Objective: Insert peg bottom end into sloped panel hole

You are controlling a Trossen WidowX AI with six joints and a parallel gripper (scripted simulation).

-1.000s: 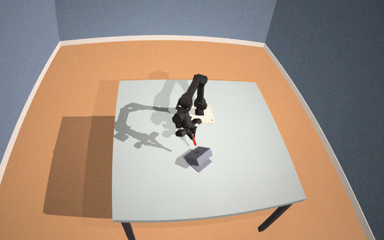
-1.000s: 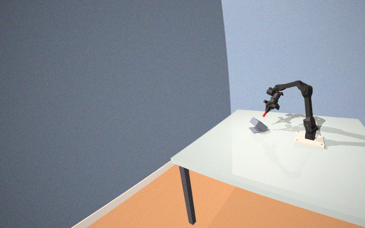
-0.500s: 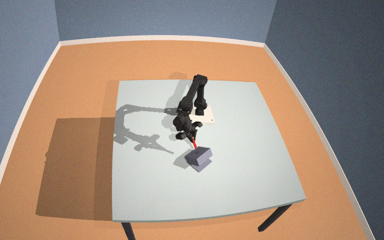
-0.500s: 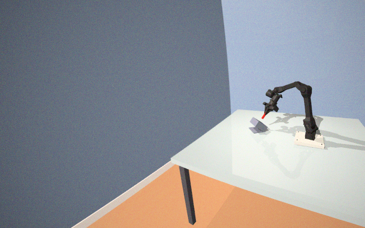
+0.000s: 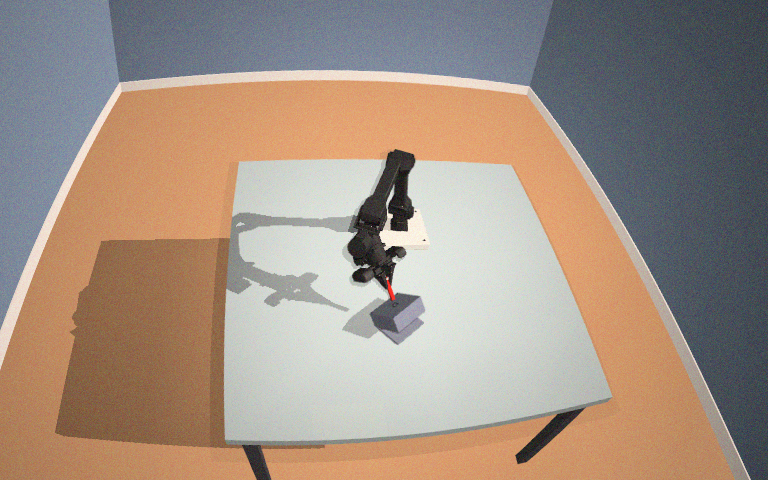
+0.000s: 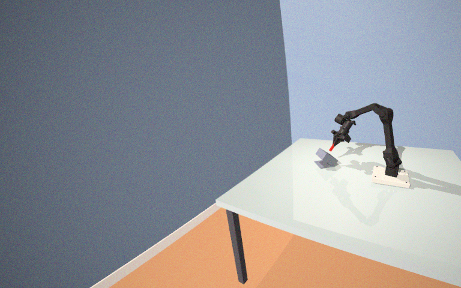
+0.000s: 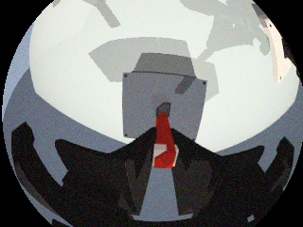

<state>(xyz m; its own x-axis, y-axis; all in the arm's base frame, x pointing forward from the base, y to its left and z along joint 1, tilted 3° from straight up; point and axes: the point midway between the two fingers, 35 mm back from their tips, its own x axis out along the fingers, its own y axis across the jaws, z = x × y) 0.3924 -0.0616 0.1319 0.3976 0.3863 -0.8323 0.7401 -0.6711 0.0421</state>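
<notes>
My gripper (image 5: 388, 279) (image 6: 334, 144) (image 7: 162, 131) is shut on the red peg (image 5: 391, 290) (image 6: 331, 147) (image 7: 164, 127). The peg is tilted, its free end pointing down at the grey sloped panel (image 5: 385, 314) (image 6: 326, 157) (image 7: 138, 105). The panel's face has one dark hole (image 5: 395, 304) (image 7: 164, 106) with flat sides. In the wrist view the peg's free end overlaps the hole's lower edge. The exterior view shows a small gap between peg and panel, so the peg is outside the hole. The peg's end face is hidden from the wrist camera.
The panel block stands on the pale table (image 5: 481, 339) (image 6: 272, 203). The arm's white base plate (image 5: 419, 233) (image 6: 380, 174) (image 7: 280, 57) is behind the gripper, on the robot's side. Shadows of the arm fall across the table, and a small dark shadow lies on the panel face.
</notes>
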